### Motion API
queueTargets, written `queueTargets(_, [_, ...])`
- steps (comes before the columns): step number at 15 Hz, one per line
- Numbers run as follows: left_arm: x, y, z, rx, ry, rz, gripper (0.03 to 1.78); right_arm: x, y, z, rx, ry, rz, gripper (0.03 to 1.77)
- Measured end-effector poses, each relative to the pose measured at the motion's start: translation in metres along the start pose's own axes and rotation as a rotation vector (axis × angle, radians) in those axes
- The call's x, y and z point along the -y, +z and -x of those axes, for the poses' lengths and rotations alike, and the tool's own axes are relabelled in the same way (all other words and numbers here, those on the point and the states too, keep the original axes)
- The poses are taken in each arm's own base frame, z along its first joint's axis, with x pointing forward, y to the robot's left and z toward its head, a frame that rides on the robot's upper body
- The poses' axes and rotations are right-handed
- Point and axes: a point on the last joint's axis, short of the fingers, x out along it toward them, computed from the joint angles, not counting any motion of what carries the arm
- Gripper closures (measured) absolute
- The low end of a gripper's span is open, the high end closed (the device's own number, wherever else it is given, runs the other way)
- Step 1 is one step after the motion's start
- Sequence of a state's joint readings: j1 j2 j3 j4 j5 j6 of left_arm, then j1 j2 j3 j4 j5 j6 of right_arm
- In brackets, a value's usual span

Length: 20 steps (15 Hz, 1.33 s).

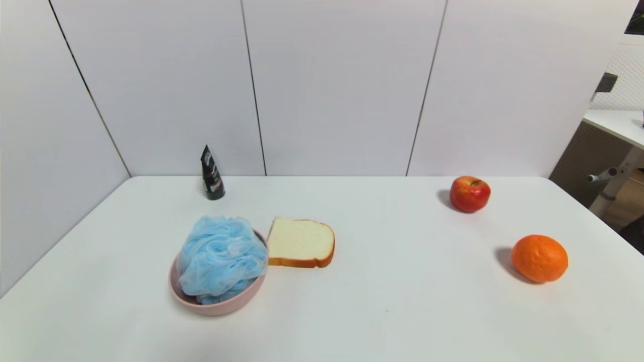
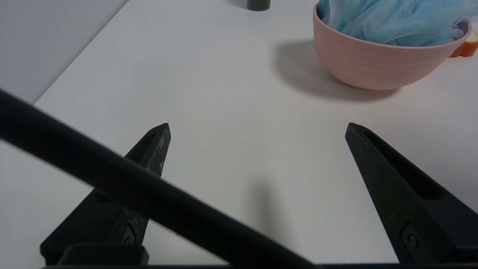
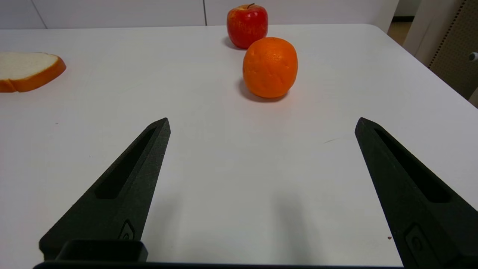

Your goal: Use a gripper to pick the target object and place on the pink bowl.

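Light-blue bath puff (image 1: 221, 260) sits heaped in the pink bowl (image 1: 216, 304). A bread slice (image 1: 301, 242) lies just beside the bowl. Left gripper (image 2: 257, 129) hangs near the bowl, spread wide, holding nothing; right gripper (image 3: 262, 123), well apart from it, likewise.

The white table (image 1: 352, 301) carries a pink bowl (image 1: 216, 304), bread slice (image 1: 301, 242), apple (image 1: 470, 193), orange (image 1: 539, 258) and dark tube (image 1: 212, 173).

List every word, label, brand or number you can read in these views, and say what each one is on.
No text can be read anywhere.
Black tube standing at the back wall: it carries a print with red and white marks, too small and blurred to read.
Pink bowl, blue bath puff, bread slice, apple, orange: no lettering shows on any of them.
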State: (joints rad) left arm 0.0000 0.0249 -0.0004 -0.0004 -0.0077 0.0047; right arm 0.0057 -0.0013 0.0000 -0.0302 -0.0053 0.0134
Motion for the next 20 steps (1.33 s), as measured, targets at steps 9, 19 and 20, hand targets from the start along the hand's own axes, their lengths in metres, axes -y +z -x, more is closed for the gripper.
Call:
queueTargets(9, [0.0000, -0.0008, 0.0020, 0.026, 0.001, 0.000, 0.12, 0.0000, 0.0000, 0.0000, 0.000, 0.000, 0.000, 0.09])
queueTargets(19, [0.0000, -0.0008, 0.0020, 0.026, 0.000, 0.000, 0.12, 0.0000, -0.0001, 0.0000, -0.001, 0.000, 0.004, 0.09])
queueTargets(20, [0.0000, -0.0008, 0.0020, 0.026, 0.000, 0.000, 0.12, 0.0000, -0.0003, 0.0000, -0.003, -0.001, 0.006, 0.09])
